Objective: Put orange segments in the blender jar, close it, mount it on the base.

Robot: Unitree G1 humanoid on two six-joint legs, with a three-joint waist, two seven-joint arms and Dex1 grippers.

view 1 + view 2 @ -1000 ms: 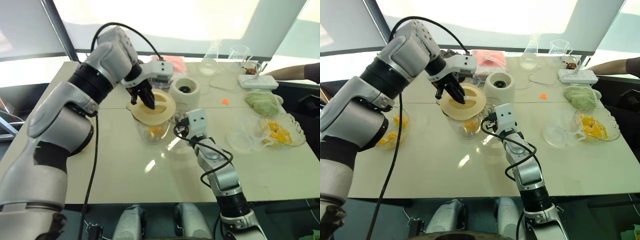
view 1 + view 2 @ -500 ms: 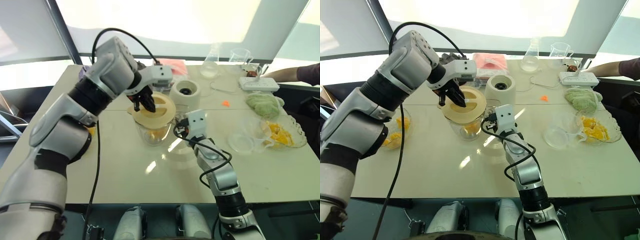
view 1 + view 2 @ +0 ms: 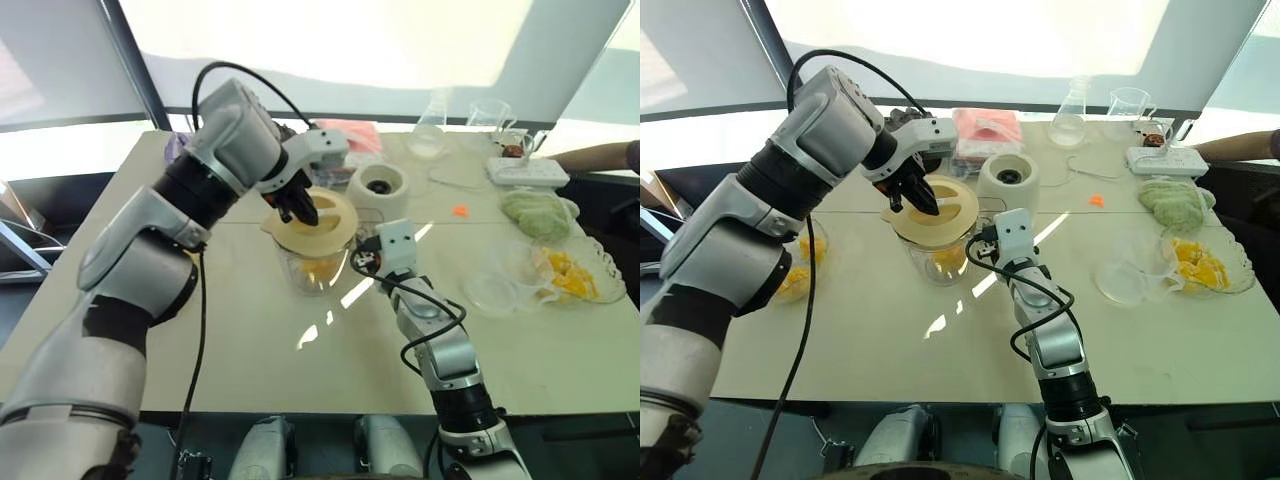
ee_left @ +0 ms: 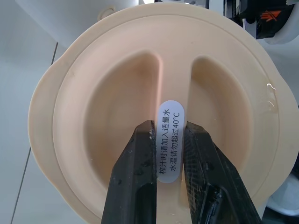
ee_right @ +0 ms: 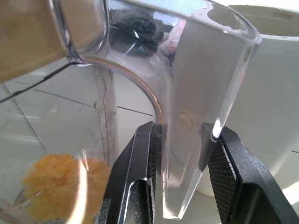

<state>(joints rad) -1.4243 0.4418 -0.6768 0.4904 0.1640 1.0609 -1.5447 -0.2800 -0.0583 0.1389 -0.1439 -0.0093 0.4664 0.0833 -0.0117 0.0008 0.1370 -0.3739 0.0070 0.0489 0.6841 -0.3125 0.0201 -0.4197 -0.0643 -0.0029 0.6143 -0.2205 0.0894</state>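
lid hides blender jar mouth (segments dim)

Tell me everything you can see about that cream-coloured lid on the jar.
The lid is round, matte cream plastic with a small tab at its edge and two hollows flanking a raised central ridge that bears a white sticker. It sits level on the blender jar, over orange segments. The left tool pinches that ridge; the right tool grips the jar's clear handle.

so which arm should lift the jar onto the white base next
Right. The right gripper is already clamped on the clear plastic blender jar's handle, beside the white cylindrical base. The left gripper only pinches the cream lid's ridge.
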